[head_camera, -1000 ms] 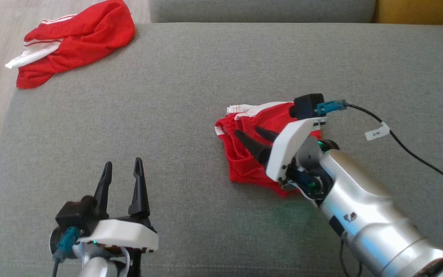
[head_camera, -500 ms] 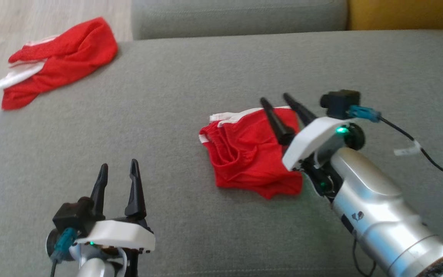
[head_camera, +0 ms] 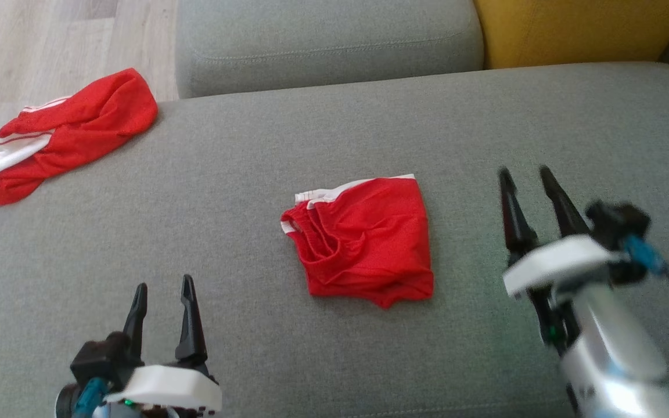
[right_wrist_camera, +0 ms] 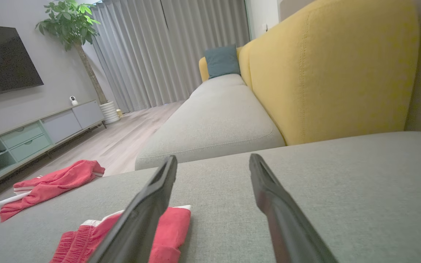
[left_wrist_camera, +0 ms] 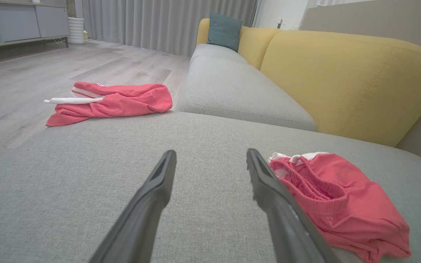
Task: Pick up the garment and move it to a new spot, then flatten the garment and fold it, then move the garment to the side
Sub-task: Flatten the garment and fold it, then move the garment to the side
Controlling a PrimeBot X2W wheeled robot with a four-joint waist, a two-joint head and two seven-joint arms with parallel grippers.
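Grey sofa fabric is basically my whole workspace right now. The big seat cushion (head_camera: 334,133) runs under both claws, and the yellow backrest (head_camera: 572,29) is well out past the right claw's fingertips. Far ahead and to the left of the left claw, at the cushion's corner, a second red garment (head_camera: 73,130) sits in a loose heap with white stripes showing.

The garment (head_camera: 369,244) I'm working on lies between the two claws, ahead and to the right of the left claw (head_camera: 163,283) and off to the left of the right claw (head_camera: 524,170). Looks like red shorts, doubled over into a compact squarish bundle, with the waistband and white trim on the side facing the left claw. Neither claw touches it. Both are spread wide with nothing between the fingers. The right one is blurry in the head view, but its wrist view shows the gap clearly.

My read: the fold looks done, so the step in hand is shifting it to the side. The next move needs one claw to come down on an edge and pinch through all the layers, otherwise the bundle could flop open on the lift. The waistband side looks thickest, so I'd probably grab there.
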